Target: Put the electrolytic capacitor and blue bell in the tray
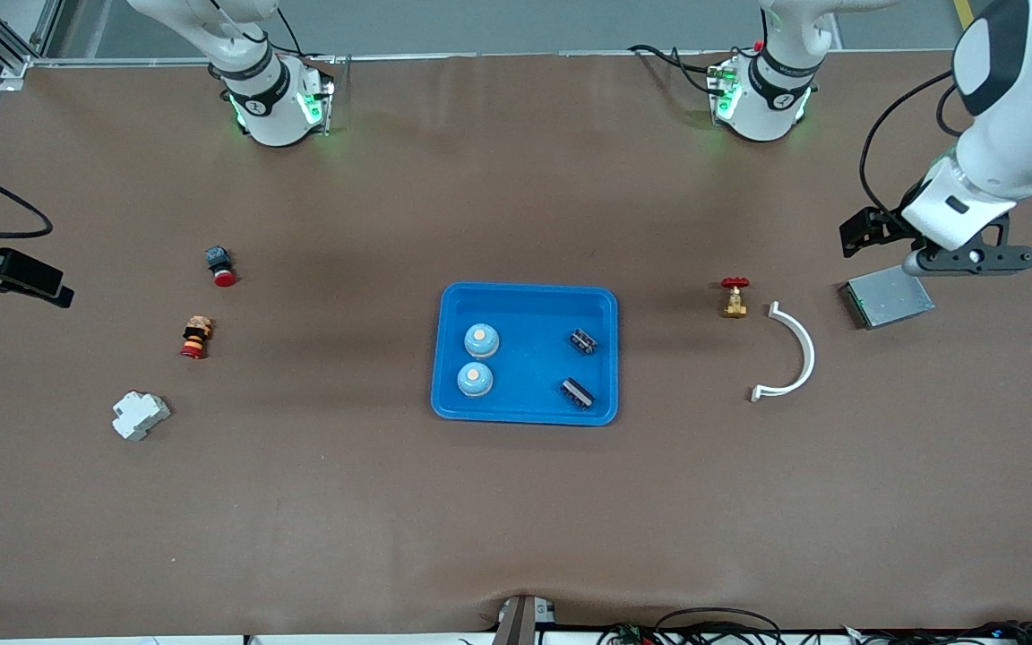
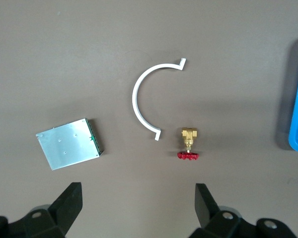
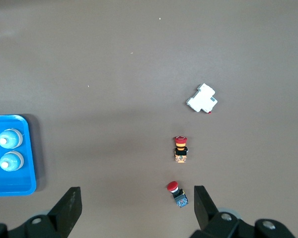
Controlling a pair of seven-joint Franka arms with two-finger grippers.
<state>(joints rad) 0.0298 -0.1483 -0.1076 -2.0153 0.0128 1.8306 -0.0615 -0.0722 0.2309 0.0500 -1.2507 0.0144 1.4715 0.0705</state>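
shallow bright-blue plastic tray [image 1: 525, 300], frame centre: holds two blue bells [image 1: 481, 339] and two black capacitors [image 1: 582, 340]. left gripper [image 2: 136, 203], right gripper [image 3: 135, 204]: fingers spread wide, empty, touching nothing, at the frame's edges.

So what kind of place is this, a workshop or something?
Most likely a robotics lab: two arm bases bolted along one table edge, a sorting tray in the middle, and small industrial parts like a brass valve laid out around it.
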